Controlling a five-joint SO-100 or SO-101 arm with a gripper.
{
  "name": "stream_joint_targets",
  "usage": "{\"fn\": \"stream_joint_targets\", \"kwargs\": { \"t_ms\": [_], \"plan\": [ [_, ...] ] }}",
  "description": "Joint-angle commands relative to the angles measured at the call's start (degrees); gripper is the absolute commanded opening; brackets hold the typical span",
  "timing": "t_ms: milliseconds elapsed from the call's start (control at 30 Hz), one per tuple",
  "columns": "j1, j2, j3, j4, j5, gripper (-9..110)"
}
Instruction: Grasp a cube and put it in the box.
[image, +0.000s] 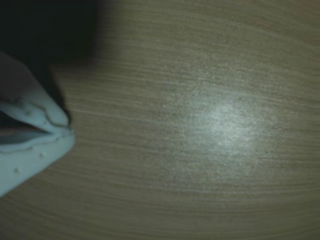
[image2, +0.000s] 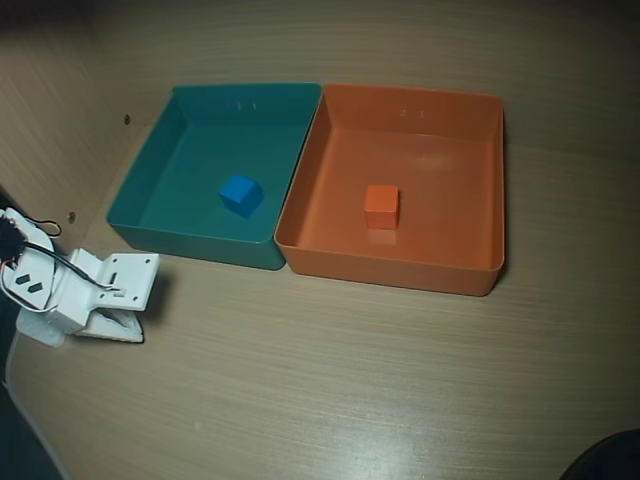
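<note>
In the overhead view the small orange cube (image2: 381, 206) rests on the floor of the orange box (image2: 390, 262), near its middle. My white gripper (image2: 125, 333) lies low over the wooden table at the far left, below the teal tray and well away from the box. The wrist view shows its two pale fingertips (image: 55, 120) meeting at the left edge with nothing between them, so my gripper (image: 67, 131) is shut and empty. Neither cube nor box appears in the wrist view.
A teal tray (image2: 190, 243) stands against the box's left wall and holds a small blue cube (image2: 241, 194). Bare wooden tabletop (image2: 360, 380) spreads in front of both trays. A dark object (image2: 610, 458) pokes in at the bottom right corner.
</note>
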Motion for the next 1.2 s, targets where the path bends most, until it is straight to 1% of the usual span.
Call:
{"fn": "stream_joint_targets", "kwargs": {
  "t_ms": [0, 133, 300, 533, 1167],
  "plan": [
    [-0.35, 0.35, 3.78, 0.26, -0.26, -6],
    [-0.26, 0.35, 3.78, 1.76, 0.44, -6],
    [-0.26, 0.53, 3.78, 12.13, 0.88, -6],
    [-0.26, 0.44, 3.78, 11.25, 3.34, -6],
    [-0.26, 0.35, 3.78, 11.43, 3.43, -6]
  ]
}}
